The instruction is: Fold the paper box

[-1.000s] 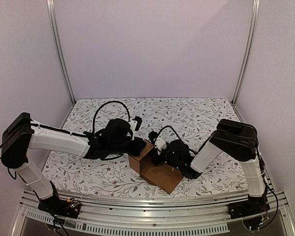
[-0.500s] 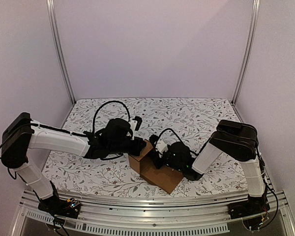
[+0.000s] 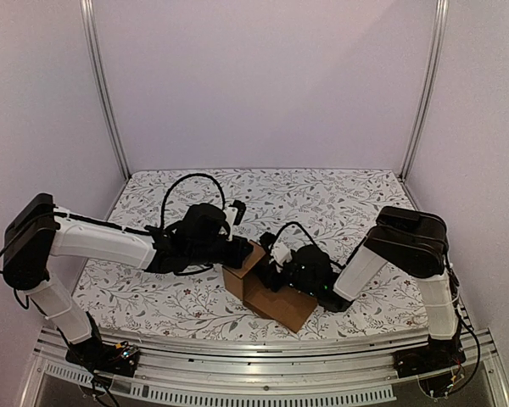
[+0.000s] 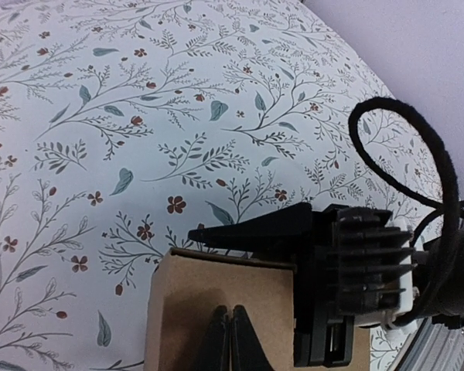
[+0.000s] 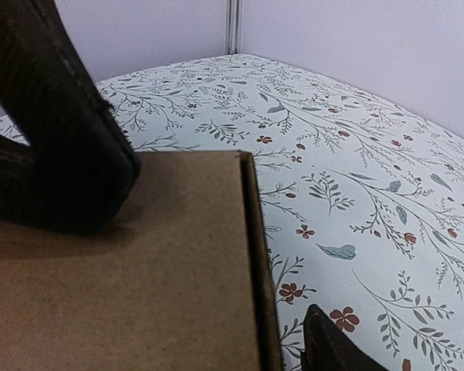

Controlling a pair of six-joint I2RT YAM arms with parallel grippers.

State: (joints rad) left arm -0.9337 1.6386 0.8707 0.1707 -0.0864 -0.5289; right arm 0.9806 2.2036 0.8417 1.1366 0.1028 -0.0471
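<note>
At paper box (image 3: 278,307) | left jaws closed | right jaws apart, astride edge

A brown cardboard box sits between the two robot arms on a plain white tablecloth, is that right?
Not quite. The tablecloth is not plain: the top external view shows it printed with leaves and small flowers. The brown cardboard box does sit where you say.

Soft even light from above, faint shadow on the paper box (image 5: 124,278), wrist views slightly blurred up close.
</note>
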